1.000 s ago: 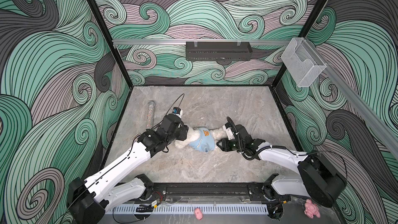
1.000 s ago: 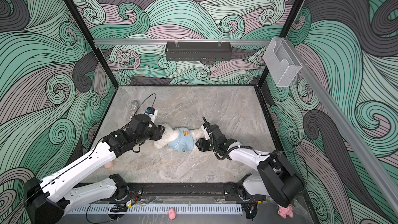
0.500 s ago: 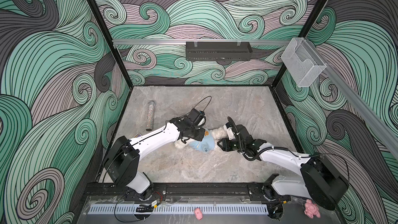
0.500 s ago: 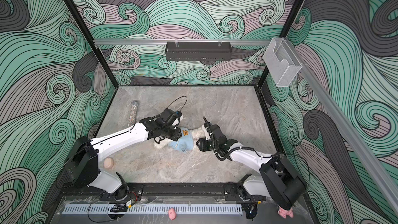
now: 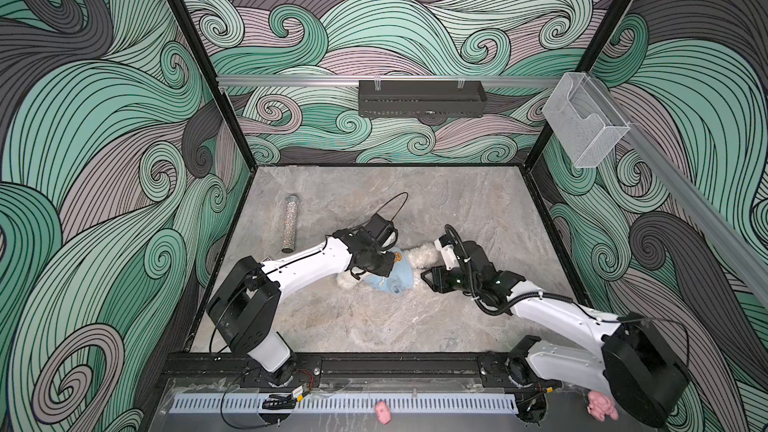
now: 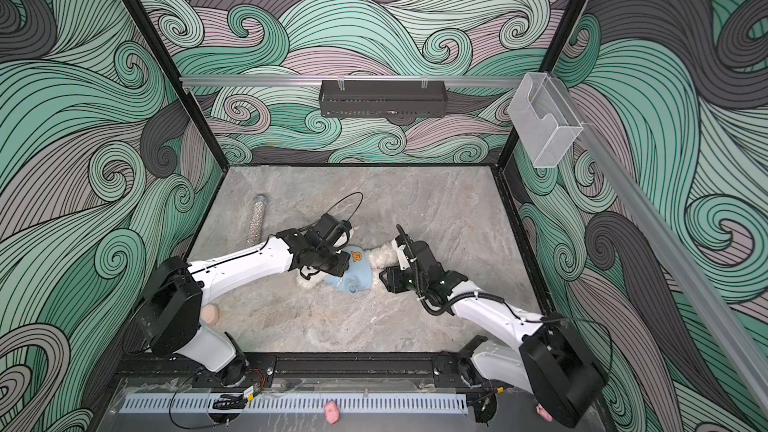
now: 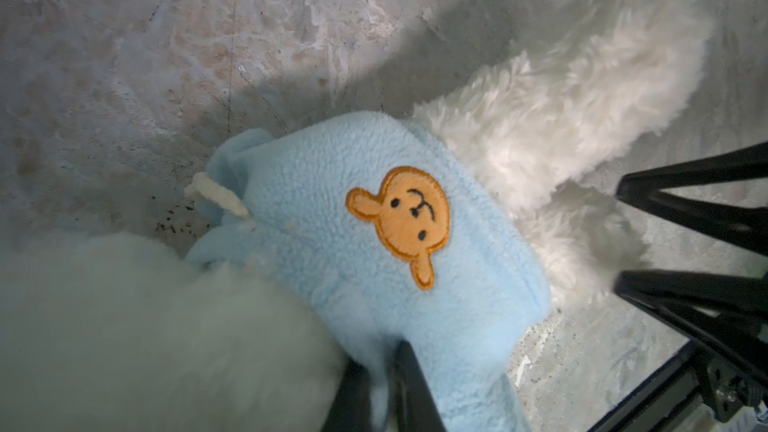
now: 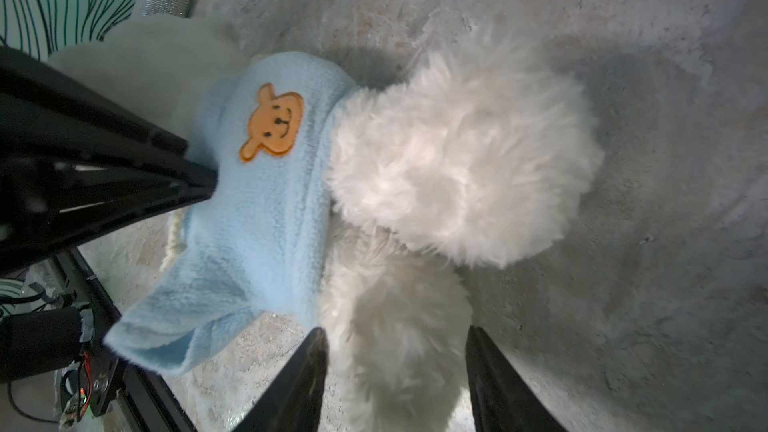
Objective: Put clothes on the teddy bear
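The teddy bear (image 5: 422,253) lies across the middle of the desk (image 5: 374,326), head to the left under the left arm, legs to the right. The blue top (image 5: 401,276), with its orange bear patch facing up, is round the body.

Here's the change: a second ago the left tool sat off at the bear's left side with its jaws well apart. Now it has swung in over the bear and nipped down. In the left wrist view the left tool (image 7: 378,357) has its two fingers almost together, blue fleece pinched between them at the head end of the top. That reads as a fresh grip for tugging the top straight. The dressing looks well on but not finished, since a loose edge of the top flares out at the near side.

The right tool (image 8: 397,331) has hardly moved. Its jaws stand wide either side of a white leg, and whether they press it I cannot tell. Far left, a glitter tube (image 5: 289,224) lies well apart.
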You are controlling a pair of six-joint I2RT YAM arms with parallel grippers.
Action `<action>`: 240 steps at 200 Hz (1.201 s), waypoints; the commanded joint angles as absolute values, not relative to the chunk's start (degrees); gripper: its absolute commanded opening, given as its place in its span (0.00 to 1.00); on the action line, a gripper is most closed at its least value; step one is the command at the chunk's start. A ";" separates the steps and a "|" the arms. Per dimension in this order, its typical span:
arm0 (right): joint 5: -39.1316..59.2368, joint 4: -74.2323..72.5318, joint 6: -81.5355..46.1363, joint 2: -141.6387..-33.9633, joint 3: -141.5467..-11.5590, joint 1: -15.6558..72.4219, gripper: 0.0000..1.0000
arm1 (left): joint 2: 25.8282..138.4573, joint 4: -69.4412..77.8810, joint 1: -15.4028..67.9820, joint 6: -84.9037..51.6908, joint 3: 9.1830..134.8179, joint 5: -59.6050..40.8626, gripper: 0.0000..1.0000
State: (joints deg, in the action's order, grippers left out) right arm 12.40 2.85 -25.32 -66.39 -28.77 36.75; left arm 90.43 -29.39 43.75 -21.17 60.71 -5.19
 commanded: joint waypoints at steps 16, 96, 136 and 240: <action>12.24 7.37 -24.34 -61.15 -26.79 38.45 0.66 | 90.72 -25.72 43.96 -24.01 59.25 -8.93 0.04; 7.24 2.97 -21.99 -70.52 -26.76 38.72 0.69 | 89.47 -24.44 43.51 -25.03 57.61 -11.13 0.00; 8.50 -0.51 -22.63 -75.89 -27.15 38.67 0.41 | 88.57 -23.88 42.74 -25.39 57.15 -11.97 0.00; -1.11 10.44 -33.90 -64.01 -24.71 38.36 0.01 | 82.99 -24.78 36.65 -25.75 51.94 -13.72 0.00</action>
State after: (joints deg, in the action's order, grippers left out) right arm 3.53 5.48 -30.72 -64.90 -25.52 38.72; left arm 83.74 -23.03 38.33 -25.58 52.66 -14.87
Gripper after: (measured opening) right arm 0.085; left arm 0.049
